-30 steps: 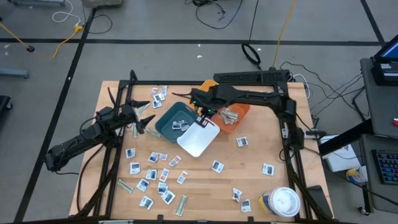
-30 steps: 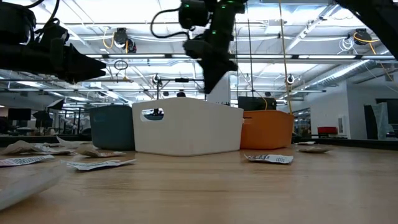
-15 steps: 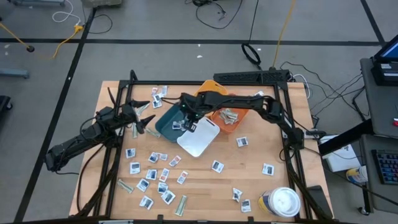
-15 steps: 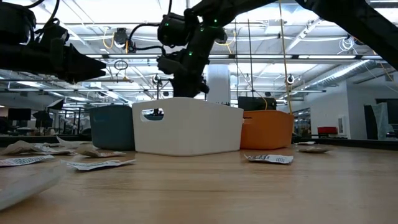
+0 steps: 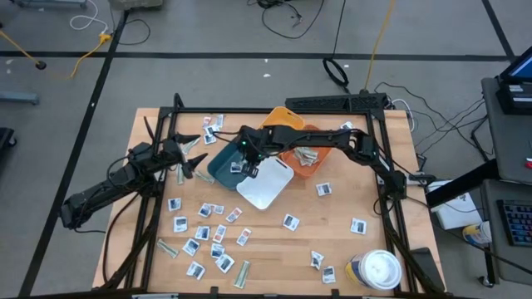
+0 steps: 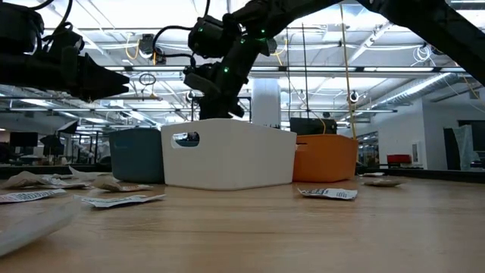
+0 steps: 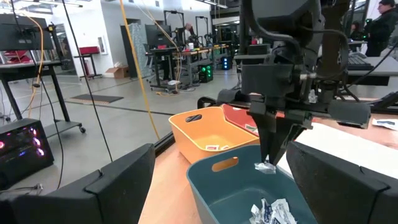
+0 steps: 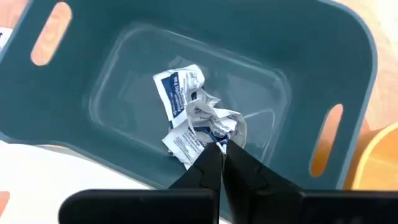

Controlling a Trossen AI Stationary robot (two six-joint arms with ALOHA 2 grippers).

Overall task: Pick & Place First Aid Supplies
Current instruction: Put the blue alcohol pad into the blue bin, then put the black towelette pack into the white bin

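My right gripper (image 5: pixel 247 157) hangs over the teal bin (image 5: pixel 223 163), pointing steeply down, shut on a small crumpled white packet (image 7: pixel 267 167). Other white packets with blue print (image 8: pixel 178 86) lie on the bin's floor. Next to the teal bin stand a white bin (image 5: pixel 266 185) and an orange bin (image 5: pixel 314 159) that holds grey-green strips. Several more packets (image 5: pixel 208 232) lie flat on the wooden table near its front left. My left gripper (image 5: pixel 193 154) waits open at the table's left, level, with nothing between its fingers. My right gripper pinches the crumpled packet by its upper edge (image 8: pixel 216 138) between its two fingertips, coming from above and slanting down. The packet hangs below the fingertips (image 7: pixel 268 157), inside the teal bin's mouth and clear of the packets on the floor.
A yellow bin (image 7: pixel 205 134) stands behind the teal one, toward the far edge. A round white-lidded tub (image 5: pixel 381 267) sits at the near right corner. A few packets (image 5: pixel 322 189) lie right of the white bin. A dark frame (image 5: pixel 391 191) rims the table.
My right gripper has gone from above the white bin toward the table's left and down, to a place over the teal bin, tipping steeper as it went. It has stayed shut.
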